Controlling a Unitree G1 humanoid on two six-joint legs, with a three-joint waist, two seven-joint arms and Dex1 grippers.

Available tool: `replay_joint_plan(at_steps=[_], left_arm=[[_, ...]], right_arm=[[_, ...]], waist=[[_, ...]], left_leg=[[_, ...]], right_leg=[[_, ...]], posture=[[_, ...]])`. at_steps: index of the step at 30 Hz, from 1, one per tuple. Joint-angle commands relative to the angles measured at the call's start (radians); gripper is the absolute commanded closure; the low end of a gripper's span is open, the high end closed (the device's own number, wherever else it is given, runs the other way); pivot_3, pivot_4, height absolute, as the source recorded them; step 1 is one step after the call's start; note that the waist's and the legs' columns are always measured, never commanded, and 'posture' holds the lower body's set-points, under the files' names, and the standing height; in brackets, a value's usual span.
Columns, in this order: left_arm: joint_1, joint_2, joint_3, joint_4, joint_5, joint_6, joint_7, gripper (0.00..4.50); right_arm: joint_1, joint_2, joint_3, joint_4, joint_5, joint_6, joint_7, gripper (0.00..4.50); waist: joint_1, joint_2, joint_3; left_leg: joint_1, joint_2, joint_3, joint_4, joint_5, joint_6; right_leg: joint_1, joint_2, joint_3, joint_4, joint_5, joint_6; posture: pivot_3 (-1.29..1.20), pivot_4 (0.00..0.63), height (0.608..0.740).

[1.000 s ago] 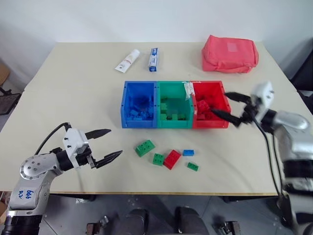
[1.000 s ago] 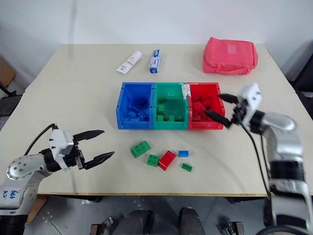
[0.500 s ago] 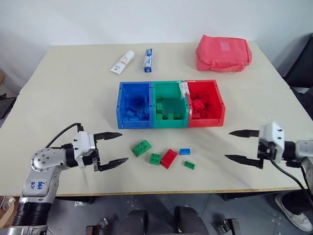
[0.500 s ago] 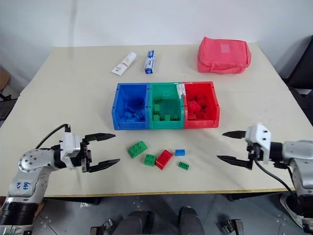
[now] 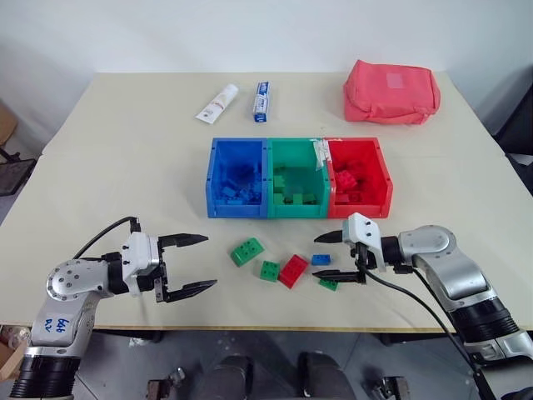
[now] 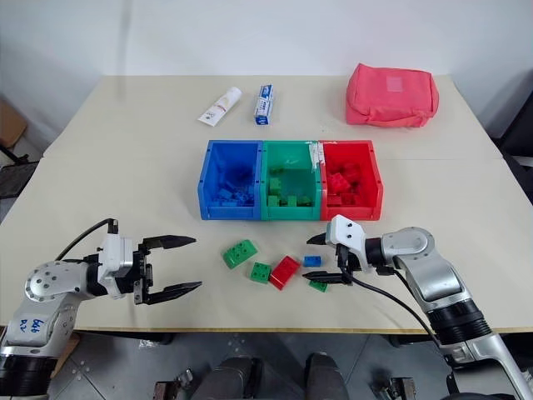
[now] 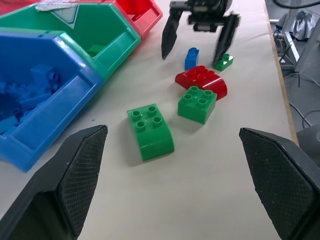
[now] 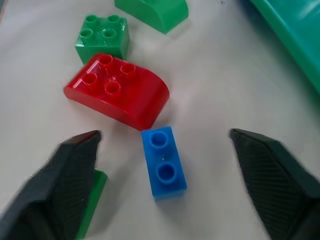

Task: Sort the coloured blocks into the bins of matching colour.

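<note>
Three joined bins stand mid-table: blue (image 5: 218,185), green (image 5: 296,210) and red (image 5: 384,179), each with blocks of its own colour inside. In front lie loose blocks: a curved green one (image 5: 247,251), a square green one (image 5: 269,271), a red one (image 5: 293,270), a small blue one (image 8: 163,161) and a small green one (image 5: 330,285). My right gripper (image 5: 321,259) is open low over the table. Its fingers straddle the small blue block without touching it. One finger partly hides the small green block. My left gripper (image 5: 208,262) is open and empty, left of the loose blocks.
A toothpaste tube (image 5: 217,102) and a small blue-white box (image 5: 261,101) lie at the back of the table. A red-pink pouch (image 5: 391,91) sits at the back right. The table's front edge (image 5: 266,327) runs just in front of both grippers.
My right gripper came away from the red bin, swung down and left, and now straddles the small blue block. The left gripper has shifted a little.
</note>
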Motion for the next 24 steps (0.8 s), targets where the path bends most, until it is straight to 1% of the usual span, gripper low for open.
replay_joint_plan(at_steps=[1,2,6,8,10,12,15,17,19,24], left_arm=[[0.045,0.016,0.054,-0.059,-0.025,0.008,0.022,0.00],[0.058,0.015,0.059,-0.063,-0.024,0.006,0.025,0.00],[0.080,-0.002,0.070,-0.095,-0.030,0.019,0.065,0.00],[0.093,-0.019,0.091,-0.116,-0.050,0.041,0.103,0.00],[0.113,-0.028,0.113,-0.139,-0.083,0.080,0.133,0.00],[0.146,-0.046,0.146,-0.164,-0.109,0.105,0.174,0.00],[0.180,-0.092,0.207,-0.196,-0.144,0.127,0.260,0.00],[0.195,-0.119,0.242,-0.209,-0.162,0.138,0.306,0.00],[0.216,-0.134,0.263,-0.218,-0.163,0.139,0.330,0.00],[0.240,-0.140,0.264,-0.228,-0.156,0.138,0.341,0.00]], right_arm=[[-0.003,-0.026,-0.016,0.002,0.011,-0.018,0.044,1.67],[-0.004,-0.031,-0.014,0.012,0.007,-0.025,0.055,1.98],[-0.040,-0.014,-0.015,0.054,-0.002,-0.059,0.067,3.47],[-0.073,0.008,-0.028,0.065,0.008,-0.064,0.054,4.09],[-0.105,0.029,-0.045,0.065,0.034,-0.045,0.052,4.08],[-0.161,0.066,-0.074,0.054,0.089,0.018,0.036,4.08],[-0.258,0.140,-0.099,0.039,0.148,0.111,-0.020,4.08],[-0.320,0.193,-0.096,0.055,0.137,0.136,-0.078,4.08],[-0.390,0.257,-0.078,0.102,0.095,0.136,-0.157,4.08],[-0.531,0.387,-0.046,0.256,0.023,0.130,-0.277,4.08]], waist=[[-0.003,0.000,0.000],[-0.006,0.000,0.000],[-0.007,0.000,0.000],[-0.009,0.000,0.000],[-0.009,0.000,0.000],[-0.011,0.000,0.000],[-0.011,0.000,0.000],[-0.009,0.000,0.000],[-0.009,0.000,0.000],[-0.009,0.000,0.000]], left_leg=[[0.000,0.000,0.000,0.000,0.000,0.000],[0.000,0.000,0.000,0.000,0.000,0.000],[0.000,0.001,0.001,0.000,0.000,0.000],[0.000,0.000,0.001,0.000,0.000,0.000],[0.000,0.001,0.001,0.000,0.000,0.000],[0.000,0.001,0.001,-0.001,0.000,0.000],[0.000,0.001,0.001,-0.001,0.000,-0.001],[0.000,0.001,0.001,0.000,0.000,-0.001],[0.000,0.002,0.000,0.000,0.000,-0.001],[0.000,0.001,0.000,-0.001,0.000,-0.001]], right_leg=[[0.000,0.000,0.000,0.000,0.000,0.000],[0.000,0.000,0.000,0.000,0.000,0.000],[0.000,0.001,0.000,0.000,0.000,0.000],[0.000,0.001,0.000,0.000,0.000,0.000],[-0.001,0.001,0.000,0.001,0.000,0.000],[-0.001,0.001,0.001,0.000,0.000,0.000],[-0.001,0.001,0.001,0.000,0.000,0.000],[-0.001,0.001,0.000,0.001,0.000,0.000],[-0.001,0.001,0.000,0.001,0.000,0.000],[-0.001,0.001,0.000,0.001,0.000,0.000]], posture=[[0.00,0.150,0.740],[0.00,0.150,0.740],[0.00,0.150,0.740],[0.00,0.150,0.740],[0.00,0.150,0.740],[0.00,0.150,0.740],[0.00,0.150,0.740],[0.00,0.150,0.740],[0.00,0.150,0.740],[0.00,0.150,0.740]])
